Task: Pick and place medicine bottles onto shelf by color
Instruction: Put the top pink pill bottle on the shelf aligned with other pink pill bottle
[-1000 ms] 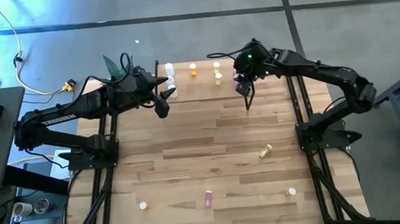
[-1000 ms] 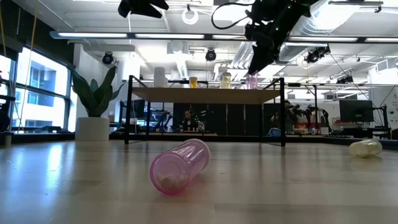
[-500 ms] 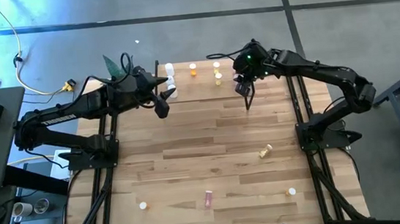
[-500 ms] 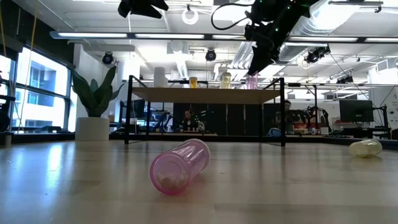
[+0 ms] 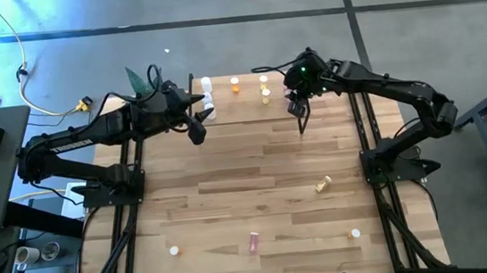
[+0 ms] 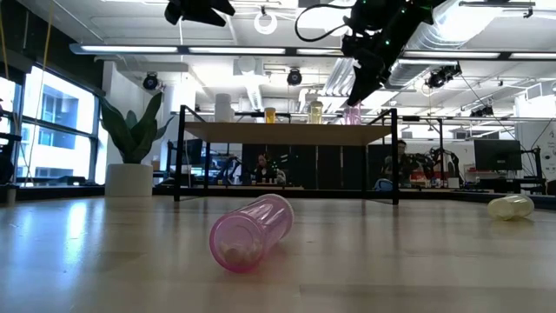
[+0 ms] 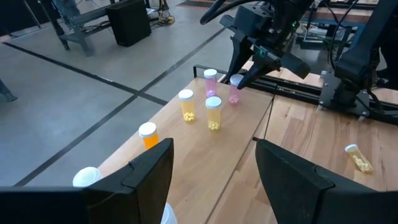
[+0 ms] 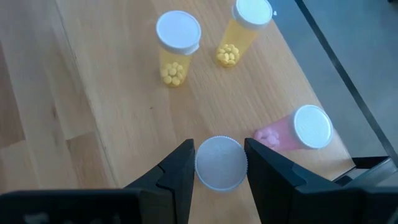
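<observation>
- Over the shelf's (image 5: 222, 103) left end, the left gripper (image 7: 211, 165) hangs with jaws apart and empty, just as a second ago, beside the white bottles (image 5: 207, 90).
- Mid-shelf, the orange-yellow bottles (image 8: 177, 46) stand unmoved.
- At the right end, the right gripper (image 8: 219, 163) has its jaws closed on a pink bottle (image 8: 220, 163) beside another pink bottle (image 8: 298, 129); nothing has shifted, so release seems next.

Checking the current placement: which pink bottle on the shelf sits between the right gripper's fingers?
The pink bottle seen cap-up between the right gripper fingers; the other pink bottle stands free beside it.
</observation>
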`<action>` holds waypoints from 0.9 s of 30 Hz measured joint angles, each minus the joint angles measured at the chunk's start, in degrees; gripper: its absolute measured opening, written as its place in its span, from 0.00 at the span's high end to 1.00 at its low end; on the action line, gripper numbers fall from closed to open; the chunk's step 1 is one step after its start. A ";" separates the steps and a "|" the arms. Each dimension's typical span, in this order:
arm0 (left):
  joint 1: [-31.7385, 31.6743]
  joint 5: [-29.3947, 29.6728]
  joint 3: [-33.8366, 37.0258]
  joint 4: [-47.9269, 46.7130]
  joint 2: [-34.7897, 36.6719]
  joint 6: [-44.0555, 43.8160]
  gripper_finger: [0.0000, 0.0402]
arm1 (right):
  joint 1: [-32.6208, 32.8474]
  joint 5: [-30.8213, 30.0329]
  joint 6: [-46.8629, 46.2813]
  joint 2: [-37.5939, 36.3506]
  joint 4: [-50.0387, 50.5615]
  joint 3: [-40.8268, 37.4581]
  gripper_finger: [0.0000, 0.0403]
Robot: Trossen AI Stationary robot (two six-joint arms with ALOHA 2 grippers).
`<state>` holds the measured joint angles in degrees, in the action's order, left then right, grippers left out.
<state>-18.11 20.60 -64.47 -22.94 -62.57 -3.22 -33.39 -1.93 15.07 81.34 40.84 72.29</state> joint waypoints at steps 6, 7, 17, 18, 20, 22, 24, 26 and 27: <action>0.00 -0.02 0.00 0.00 0.00 0.02 0.46 | 0.00 0.00 0.28 0.00 0.00 -0.02 0.69; 0.00 -0.02 0.00 0.00 0.00 0.01 0.46 | 0.00 0.00 0.28 0.00 0.00 -0.02 0.69; 0.00 -0.02 0.00 0.01 0.00 0.02 0.46 | 0.00 1.28 -1.56 0.00 0.80 -0.02 0.69; 0.00 -0.02 0.00 0.01 0.00 0.02 0.46 | 0.00 1.35 -1.69 0.01 1.05 -0.03 0.69; 0.00 -0.02 0.00 0.02 0.00 0.02 0.46 | 0.02 0.80 -1.71 0.02 1.03 -0.04 0.69; 0.00 -0.02 0.00 0.02 0.00 0.03 0.46 | 0.02 0.39 -1.73 0.02 0.95 -0.04 0.69; 0.00 -0.02 0.00 0.02 0.01 0.04 0.46 | 0.02 0.32 -2.06 0.02 0.94 -0.04 0.69; 0.00 -0.03 0.00 0.02 0.00 0.04 0.46 | 0.02 0.26 -2.38 0.02 1.02 -0.02 0.69; 0.00 -0.02 0.00 0.01 0.00 0.04 0.46 | 0.02 0.26 -2.31 0.02 1.12 -0.03 0.69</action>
<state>-18.11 20.58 -64.47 -22.93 -62.57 -3.18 -33.36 -1.68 12.76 81.36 41.96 72.26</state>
